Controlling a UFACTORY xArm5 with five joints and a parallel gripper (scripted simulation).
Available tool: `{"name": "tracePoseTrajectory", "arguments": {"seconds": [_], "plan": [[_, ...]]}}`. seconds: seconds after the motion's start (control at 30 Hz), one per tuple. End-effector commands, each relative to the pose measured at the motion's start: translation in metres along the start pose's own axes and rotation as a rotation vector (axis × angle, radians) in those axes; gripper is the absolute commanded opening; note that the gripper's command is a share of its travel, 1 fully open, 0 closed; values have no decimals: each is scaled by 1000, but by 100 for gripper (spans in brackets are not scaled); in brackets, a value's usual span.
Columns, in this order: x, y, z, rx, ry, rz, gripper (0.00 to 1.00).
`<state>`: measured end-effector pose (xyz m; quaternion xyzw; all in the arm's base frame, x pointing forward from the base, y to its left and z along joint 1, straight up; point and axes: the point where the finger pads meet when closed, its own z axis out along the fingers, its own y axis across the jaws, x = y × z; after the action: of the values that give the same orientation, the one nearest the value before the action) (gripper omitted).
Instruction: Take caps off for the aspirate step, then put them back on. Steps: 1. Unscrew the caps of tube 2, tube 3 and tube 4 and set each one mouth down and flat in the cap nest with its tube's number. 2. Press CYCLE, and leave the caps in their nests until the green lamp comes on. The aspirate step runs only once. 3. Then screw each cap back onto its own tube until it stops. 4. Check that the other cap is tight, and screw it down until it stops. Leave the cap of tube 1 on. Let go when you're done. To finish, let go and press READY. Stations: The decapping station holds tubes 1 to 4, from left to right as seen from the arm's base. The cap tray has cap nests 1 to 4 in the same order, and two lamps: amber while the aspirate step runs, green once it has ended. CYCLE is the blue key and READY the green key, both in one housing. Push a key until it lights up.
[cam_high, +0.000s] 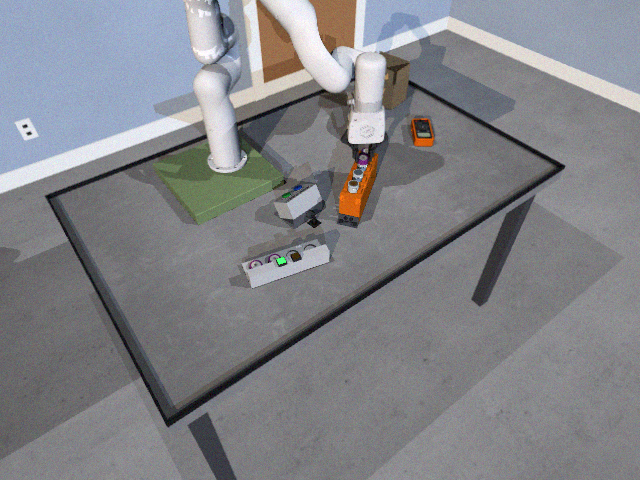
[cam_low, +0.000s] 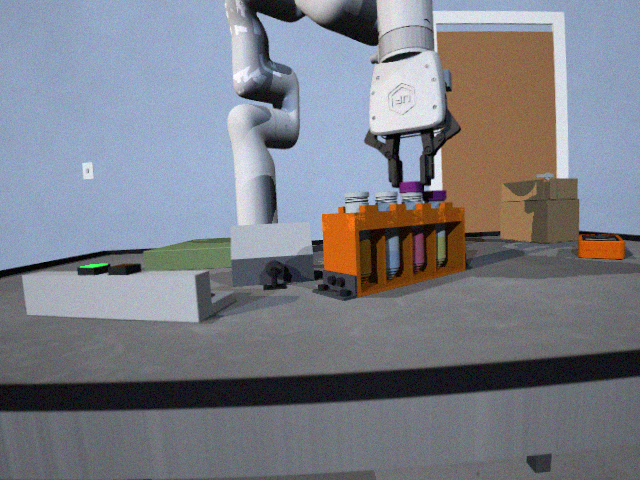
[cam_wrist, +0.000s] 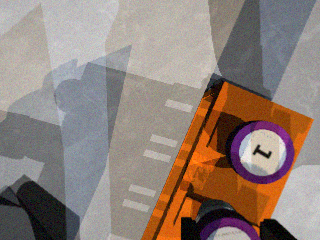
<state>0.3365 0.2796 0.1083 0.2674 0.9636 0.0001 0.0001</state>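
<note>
My gripper (cam_low: 410, 178) is shut on a purple cap (cam_low: 412, 186) and holds it right over the mouth of tube 2 (cam_low: 417, 242) in the orange rack (cam_high: 357, 188). The cap sits a little higher than the seated cap of tube 1 (cam_low: 435, 195); I cannot tell whether it touches the thread. In the wrist view the held cap (cam_wrist: 229, 231) is at the bottom edge, and cap 1 (cam_wrist: 261, 151) is beside it. Tubes 3 (cam_low: 386, 197) and 4 (cam_low: 356, 198) stand open. The cap tray (cam_high: 285, 264) holds two purple-rimmed caps (cam_high: 254, 264) (cam_high: 273, 257), and its green lamp (cam_high: 281, 261) is lit.
The grey key housing (cam_high: 298, 202) with the blue key (cam_high: 297, 188) and the green key (cam_high: 285, 195) stands between the rack and the arm's green base plate (cam_high: 217, 180). An orange meter (cam_high: 422, 131) and a cardboard box (cam_high: 395, 77) are behind the rack.
</note>
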Motion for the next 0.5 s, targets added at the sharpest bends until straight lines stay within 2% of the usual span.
{"name": "tracePoseTrajectory", "arguments": {"seconds": [0.0, 0.47], "plan": [[0, 1, 1, -4, 0, 0, 0], [0, 1, 6, -4, 0, 0, 0]]}}
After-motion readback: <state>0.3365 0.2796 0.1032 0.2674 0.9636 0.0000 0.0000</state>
